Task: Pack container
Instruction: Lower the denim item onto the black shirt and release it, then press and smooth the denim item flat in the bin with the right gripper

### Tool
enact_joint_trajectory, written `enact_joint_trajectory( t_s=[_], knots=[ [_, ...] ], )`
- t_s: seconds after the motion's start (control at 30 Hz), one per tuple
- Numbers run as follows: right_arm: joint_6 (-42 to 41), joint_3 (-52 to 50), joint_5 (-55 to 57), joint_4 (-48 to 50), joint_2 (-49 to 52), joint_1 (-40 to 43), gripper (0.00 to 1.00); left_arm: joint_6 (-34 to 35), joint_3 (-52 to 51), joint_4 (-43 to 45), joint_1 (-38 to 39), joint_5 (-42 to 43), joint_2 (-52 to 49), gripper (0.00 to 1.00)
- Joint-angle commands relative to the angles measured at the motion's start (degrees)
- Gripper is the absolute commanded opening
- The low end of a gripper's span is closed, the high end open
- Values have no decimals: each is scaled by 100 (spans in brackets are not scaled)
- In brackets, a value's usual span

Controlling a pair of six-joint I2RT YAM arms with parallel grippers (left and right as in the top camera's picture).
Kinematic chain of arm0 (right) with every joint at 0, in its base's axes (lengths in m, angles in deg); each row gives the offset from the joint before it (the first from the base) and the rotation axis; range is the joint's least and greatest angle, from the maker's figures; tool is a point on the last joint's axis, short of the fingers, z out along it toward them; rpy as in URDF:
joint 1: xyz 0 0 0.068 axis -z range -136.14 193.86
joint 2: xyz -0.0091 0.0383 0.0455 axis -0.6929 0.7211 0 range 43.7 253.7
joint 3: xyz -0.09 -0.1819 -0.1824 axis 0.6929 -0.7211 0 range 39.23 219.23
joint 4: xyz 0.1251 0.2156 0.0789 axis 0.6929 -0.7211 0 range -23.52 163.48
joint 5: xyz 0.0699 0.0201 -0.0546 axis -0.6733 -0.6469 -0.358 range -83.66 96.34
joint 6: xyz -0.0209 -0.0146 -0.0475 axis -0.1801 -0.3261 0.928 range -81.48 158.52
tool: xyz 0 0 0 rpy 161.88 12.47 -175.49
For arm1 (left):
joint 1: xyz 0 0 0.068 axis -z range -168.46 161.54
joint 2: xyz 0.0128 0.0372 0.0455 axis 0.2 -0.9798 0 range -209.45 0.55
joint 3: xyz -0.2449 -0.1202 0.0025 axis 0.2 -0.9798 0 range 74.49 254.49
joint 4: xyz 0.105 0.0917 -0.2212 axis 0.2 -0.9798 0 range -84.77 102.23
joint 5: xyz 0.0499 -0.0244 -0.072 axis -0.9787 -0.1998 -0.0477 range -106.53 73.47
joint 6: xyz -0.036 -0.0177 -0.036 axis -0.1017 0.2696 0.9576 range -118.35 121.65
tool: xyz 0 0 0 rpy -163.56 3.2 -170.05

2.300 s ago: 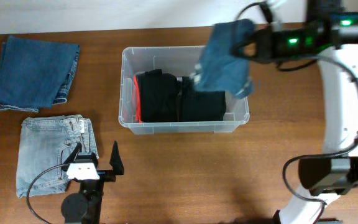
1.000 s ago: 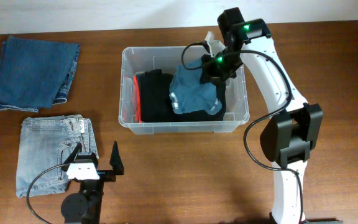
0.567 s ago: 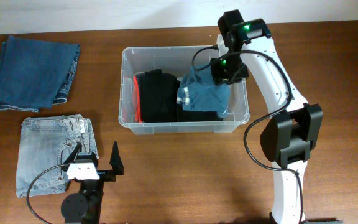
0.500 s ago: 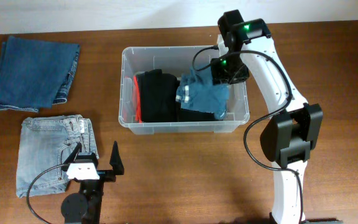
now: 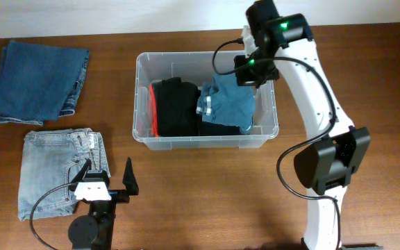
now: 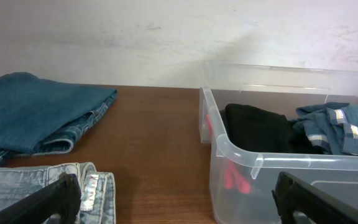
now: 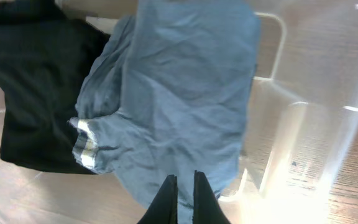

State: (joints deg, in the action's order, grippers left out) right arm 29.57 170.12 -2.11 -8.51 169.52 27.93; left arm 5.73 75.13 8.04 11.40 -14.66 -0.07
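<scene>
The clear plastic container (image 5: 207, 142) stands at the table's middle and holds folded black clothes (image 5: 176, 107), a red item (image 5: 151, 111) at its left wall, and a crumpled blue garment (image 5: 228, 105) at its right. My right gripper (image 5: 255, 69) hovers over the container's back right corner. In the right wrist view its fingers (image 7: 182, 180) are almost together, with nothing between them, above the blue garment (image 7: 179, 93). My left gripper (image 5: 110, 182) rests open and empty at the front left. The container (image 6: 241, 155) is to its right.
Dark blue folded jeans (image 5: 40, 80) lie at the back left. Light blue folded jeans (image 5: 61, 170) lie at the front left, right beside my left gripper. Both also show in the left wrist view, the dark pair (image 6: 36, 118) and the light pair (image 6: 36, 186).
My right gripper carried the blue garment down into the container, let it go on the black clothes, and has drawn back and up. The left arm has not moved.
</scene>
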Motion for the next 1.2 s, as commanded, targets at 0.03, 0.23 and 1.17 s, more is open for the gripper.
enact_joint_trajectory(
  t_s=[0.03, 0.23, 1.17],
  knots=[
    [-44, -492, 286, 35, 107, -422, 4, -48, -13, -42, -24, -17, 22, 100],
    [-313, -1777, 680, 977, 122, -599, 4, -48, -13, -42, -24, -17, 22, 100],
    [-428, -988, 1130, 1458, 83, -398, 4, -48, -13, -42, -24, -15, 22, 99]
  ],
)
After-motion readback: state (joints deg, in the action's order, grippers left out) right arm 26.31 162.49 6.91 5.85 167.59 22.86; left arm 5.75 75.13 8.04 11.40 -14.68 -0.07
